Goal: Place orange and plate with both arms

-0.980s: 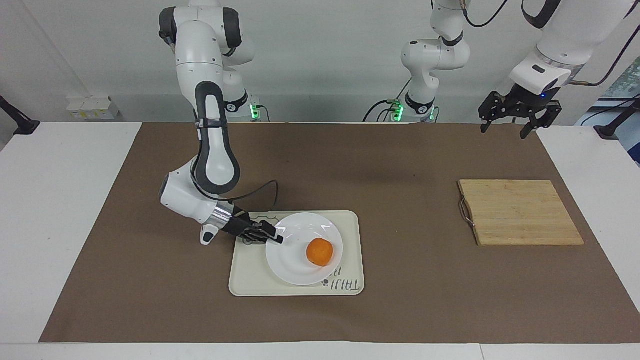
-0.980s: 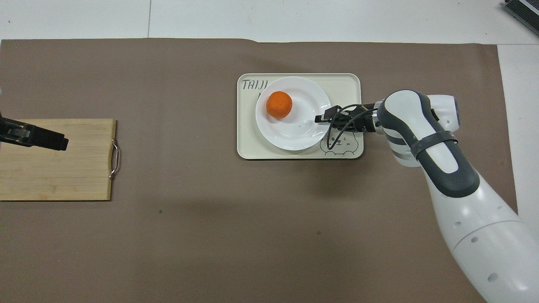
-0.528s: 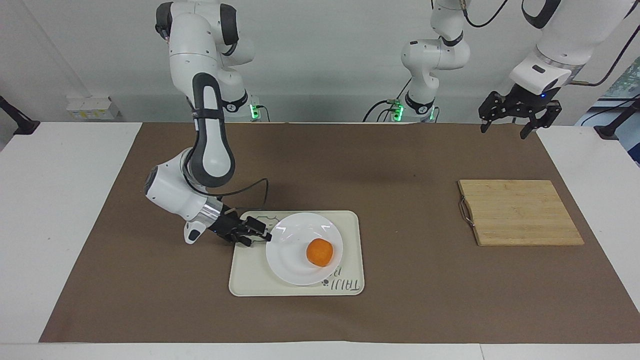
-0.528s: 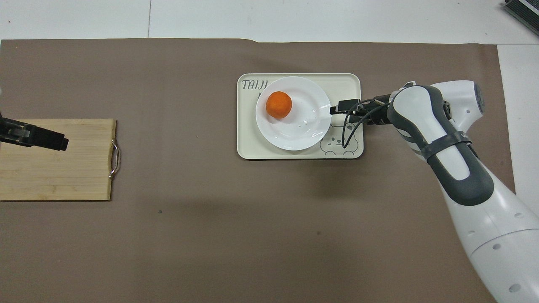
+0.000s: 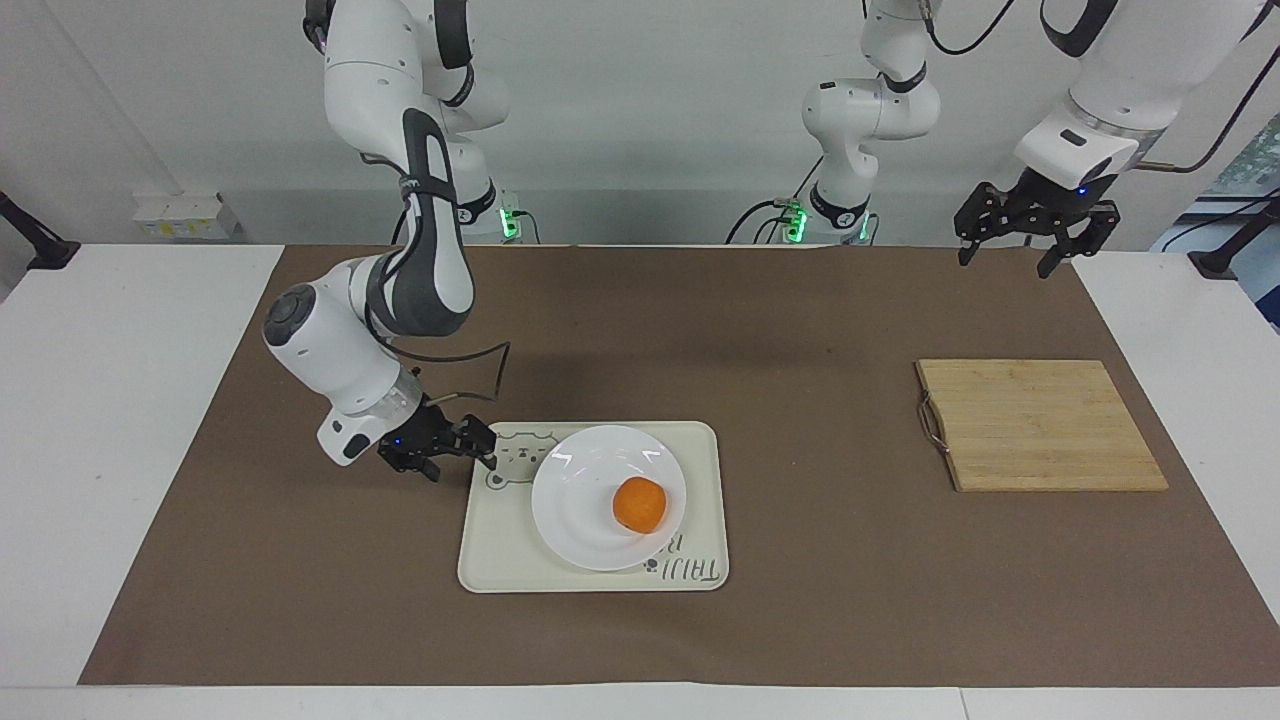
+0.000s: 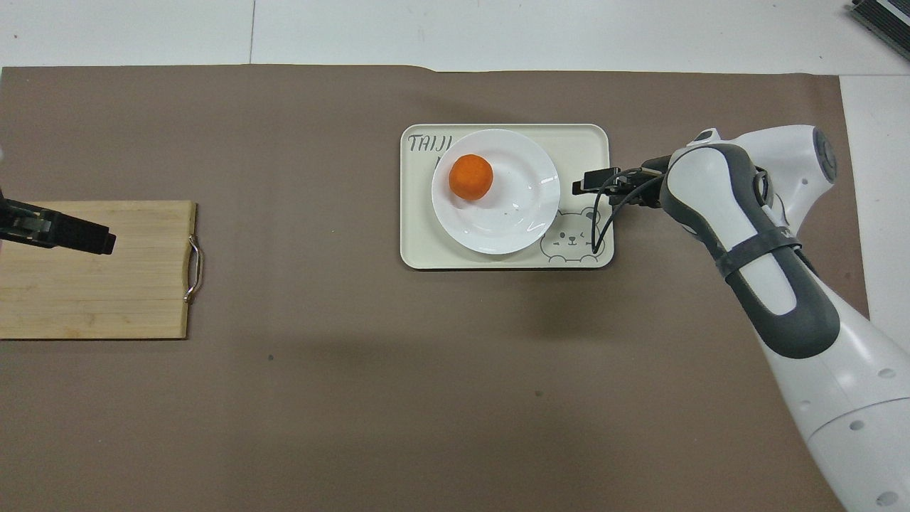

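The orange (image 5: pixel 640 503) lies on the white plate (image 5: pixel 575 500), which sits on the cream tray (image 5: pixel 500 548). The overhead view shows the orange (image 6: pixel 470 177), the plate (image 6: pixel 515 210) and the tray (image 6: pixel 419 238) too. My right gripper (image 5: pixel 470 458) is open and empty, low over the tray's edge toward the right arm's end, clear of the plate's rim. It also shows in the overhead view (image 6: pixel 584 186). My left gripper (image 5: pixel 1005 265) is open and empty, and waits raised high over the left arm's end of the table. In the overhead view the left gripper (image 6: pixel 99 240) covers a small part of the cutting board.
A bamboo cutting board (image 5: pixel 1040 425) with a metal handle lies toward the left arm's end of the table (image 6: pixel 92 284). A brown mat (image 5: pixel 800 330) covers the table. The right arm's cable (image 6: pixel 596 220) hangs over the tray's bear drawing.
My right gripper let go of the plate's rim and drew back off the plate toward the right arm's end, with the arm rising. Plate, orange and left arm stayed put.
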### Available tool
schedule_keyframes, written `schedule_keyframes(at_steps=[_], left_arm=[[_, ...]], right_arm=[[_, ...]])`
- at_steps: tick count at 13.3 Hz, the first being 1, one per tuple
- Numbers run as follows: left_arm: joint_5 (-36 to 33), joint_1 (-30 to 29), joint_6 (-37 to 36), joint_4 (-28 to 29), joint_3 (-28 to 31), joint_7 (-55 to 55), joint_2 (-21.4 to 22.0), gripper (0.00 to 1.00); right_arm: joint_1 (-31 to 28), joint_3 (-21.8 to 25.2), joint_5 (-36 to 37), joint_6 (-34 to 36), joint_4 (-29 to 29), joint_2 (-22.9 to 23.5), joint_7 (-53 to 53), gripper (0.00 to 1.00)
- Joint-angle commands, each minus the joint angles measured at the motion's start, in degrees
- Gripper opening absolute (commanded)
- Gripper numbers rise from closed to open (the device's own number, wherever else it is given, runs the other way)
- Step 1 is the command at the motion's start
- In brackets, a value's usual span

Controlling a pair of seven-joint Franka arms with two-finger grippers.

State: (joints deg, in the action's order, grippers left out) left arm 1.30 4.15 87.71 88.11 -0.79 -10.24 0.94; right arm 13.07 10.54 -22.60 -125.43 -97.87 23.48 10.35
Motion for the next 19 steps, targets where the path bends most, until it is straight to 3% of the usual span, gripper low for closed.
schedule_keyframes(at_steps=[1,6,9,14,19], left_arm=[[-0.5,0.5,0.6,1.5,0.2,0.8,1.2,1.00],[-0.4,0.6,0.6,1.5,0.2,0.8,1.2,1.00],[-0.4,0.6,0.6,1.5,0.2,0.9,1.2,1.00],[-0.4,0.6,0.6,1.5,0.2,0.4,1.2,1.00],[-0.4,0.5,-0.6,1.3,0.3,0.3,1.2,1.00]], right_arm=[[-0.2,-0.2,9.5,4.0,-1.2,-5.0,-6.0,1.00],[-3.6,-0.1,15.7,18.1,-1.8,-12.1,-10.3,1.00],[-6.9,-0.2,16.1,20.3,-3.9,-15.0,-10.1,1.00],[-8.2,-0.2,21.4,24.3,-2.6,-22.1,-9.6,1.00],[-7.8,-0.4,22.1,29.7,4.6,-24.6,-9.6,1.00]])
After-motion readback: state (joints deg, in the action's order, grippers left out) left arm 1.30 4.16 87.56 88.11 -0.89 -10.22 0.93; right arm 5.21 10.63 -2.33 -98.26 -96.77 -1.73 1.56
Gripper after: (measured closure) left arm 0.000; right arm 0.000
